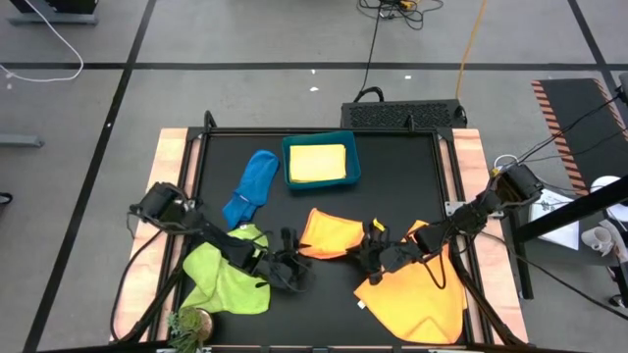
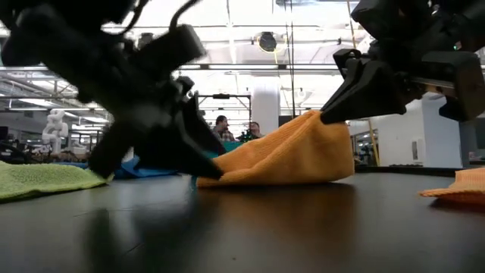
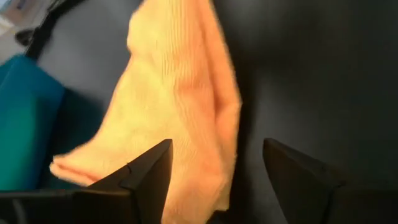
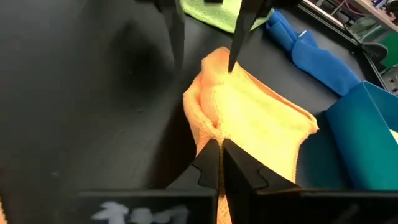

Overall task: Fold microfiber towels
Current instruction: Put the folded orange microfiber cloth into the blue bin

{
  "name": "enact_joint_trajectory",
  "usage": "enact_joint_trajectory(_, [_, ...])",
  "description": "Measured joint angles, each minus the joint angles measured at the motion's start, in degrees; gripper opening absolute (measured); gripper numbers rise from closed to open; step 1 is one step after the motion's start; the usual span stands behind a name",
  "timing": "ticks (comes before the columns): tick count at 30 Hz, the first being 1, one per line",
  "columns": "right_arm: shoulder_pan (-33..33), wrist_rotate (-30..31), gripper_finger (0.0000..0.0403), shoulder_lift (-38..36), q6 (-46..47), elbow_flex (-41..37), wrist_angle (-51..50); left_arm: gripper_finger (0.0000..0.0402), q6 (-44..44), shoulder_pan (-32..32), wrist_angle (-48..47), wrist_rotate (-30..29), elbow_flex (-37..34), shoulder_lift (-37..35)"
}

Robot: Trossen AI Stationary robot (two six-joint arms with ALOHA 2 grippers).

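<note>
An orange towel (image 1: 329, 235) lies bunched in the middle of the black table. My right gripper (image 4: 221, 152) is shut on its right end, which stands raised (image 2: 314, 129). My left gripper (image 3: 214, 180) is open and low at the towel's left end, one finger on either side of that end's edge (image 3: 227, 155). A second orange towel (image 1: 417, 294) lies flat at the front right. The lime green towel (image 1: 228, 277) lies at the front left under my left arm, and the blue towel (image 1: 252, 184) is crumpled behind it. A yellow towel (image 1: 316, 162) lies folded in the teal bin (image 1: 351, 175). My left gripper has one fingertip (image 2: 216, 174) right at the towel's left end; I cannot tell whether it touches. My right gripper pinches a gathered fold (image 4: 211, 134) at the orange towel's right end between its two shut fingers. The fingers come from the table's right, slanting down. That end is held up while the towel's left part (image 2: 235, 176) rests on the table.
The teal bin stands at the far middle of the table. A small potted plant (image 1: 191, 324) sits at the front left corner. Bare black table (image 1: 324, 304) lies in front of the middle towel. People show in the room behind (image 2: 221, 127).
</note>
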Motion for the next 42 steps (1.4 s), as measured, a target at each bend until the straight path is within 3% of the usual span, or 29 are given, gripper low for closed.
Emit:
enact_joint_trajectory(3, [-0.35,-0.01,0.0001,0.0,0.42,0.01,-0.12,0.027,-0.52,0.28,0.57,-2.9,-0.02,1.51])
enact_joint_trajectory(9, [-0.36,0.08,0.0,-0.02,0.45,0.02,1.29,0.0279,-0.9,0.33,0.7,-3.15,0.0,2.71])
enact_joint_trajectory(18, [-0.41,0.21,0.0,-1.81,0.13,0.11,5.5,0.0253,-1.48,0.17,-0.22,-2.98,0.03,2.72])
enact_joint_trajectory(24, [-0.43,1.68,0.0,-3.8,0.19,0.11,4.3,0.0191,-2.64,-0.18,-1.76,-5.03,0.09,2.72])
enact_joint_trajectory(33, [-0.64,2.84,0.0,-4.13,0.15,0.11,1.46,0.0015,-0.43,-2.39,-2.69,-6.79,-0.02,1.63])
enact_joint_trajectory(42, [-4.76,7.2,0.0,-7.87,-6.91,0.11,2.09,0.0008,6.57,-1.72,-7.16,-13.66,-0.04,-12.42])
